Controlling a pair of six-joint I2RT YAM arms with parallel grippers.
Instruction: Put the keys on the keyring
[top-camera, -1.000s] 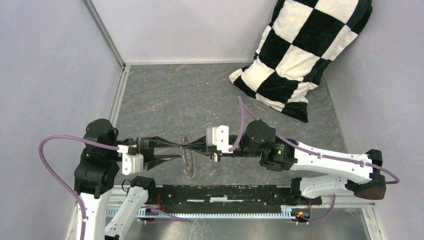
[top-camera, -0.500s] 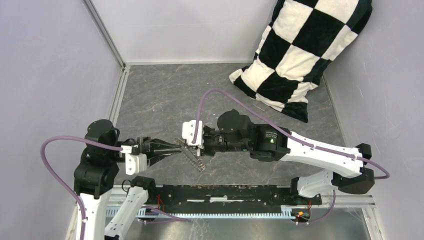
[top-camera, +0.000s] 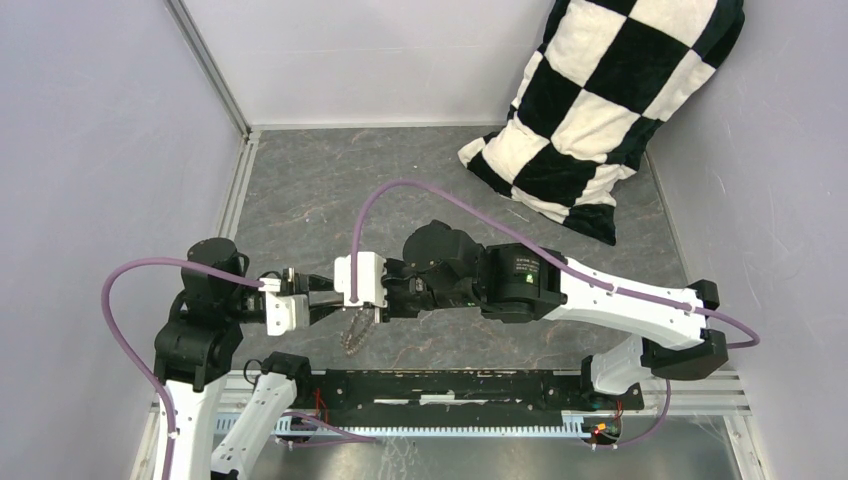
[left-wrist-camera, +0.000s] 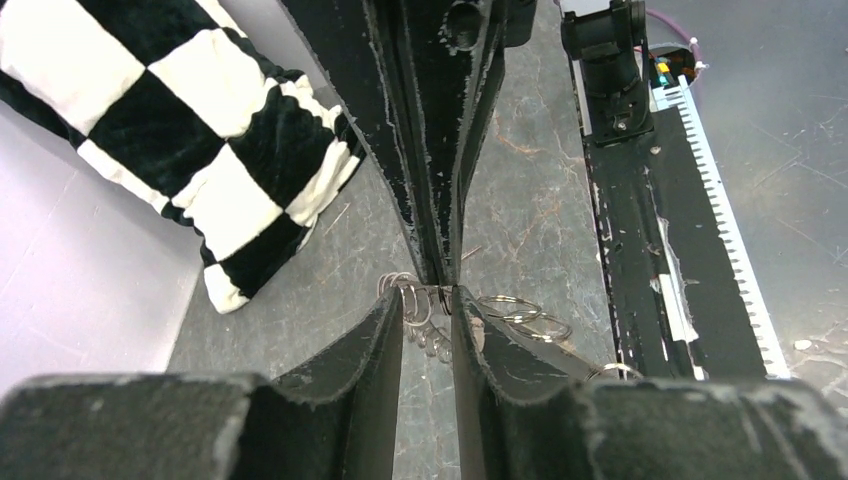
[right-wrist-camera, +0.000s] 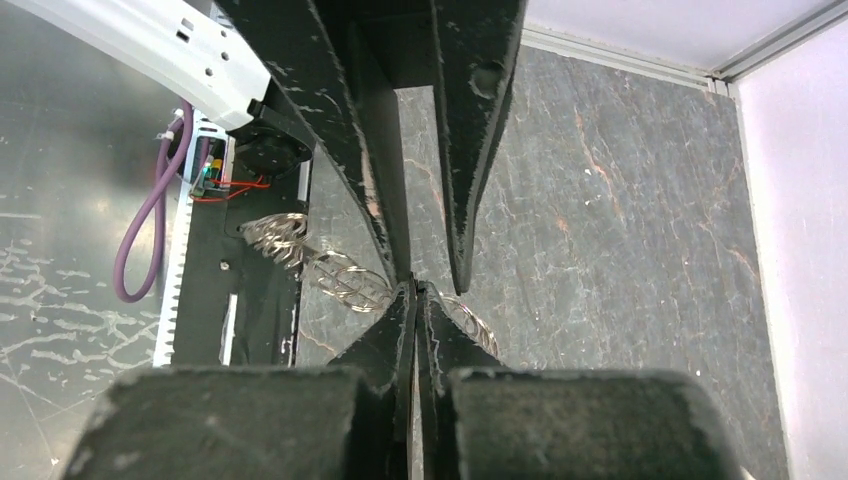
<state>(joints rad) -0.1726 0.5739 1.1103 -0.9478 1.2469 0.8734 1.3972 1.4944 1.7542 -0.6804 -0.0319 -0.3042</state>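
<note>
The keyring (top-camera: 353, 330), a bunch of small silvery wire rings, hangs in the air between the two arms near the table's front. My right gripper (top-camera: 350, 301) is shut on its top. In the right wrist view that gripper (right-wrist-camera: 413, 290) pinches tight, with rings (right-wrist-camera: 345, 278) spilling out to both sides. My left gripper (top-camera: 339, 297) meets it tip to tip. Seen from the left wrist, its fingers (left-wrist-camera: 428, 298) stand a little apart around the rings (left-wrist-camera: 423, 305) and the right gripper's tip (left-wrist-camera: 442, 280). The two loose black-headed keys are out of view.
A black-and-white chequered pillow (top-camera: 610, 100) leans in the far right corner. A black rail (top-camera: 450, 385) runs along the near edge just below the hanging rings. Grey walls and a metal frame strip (top-camera: 240, 170) close the left side.
My right arm has lowered the keyring a little, still beside the left gripper. The ring now hangs slack. The left fingers have narrowed around it.
</note>
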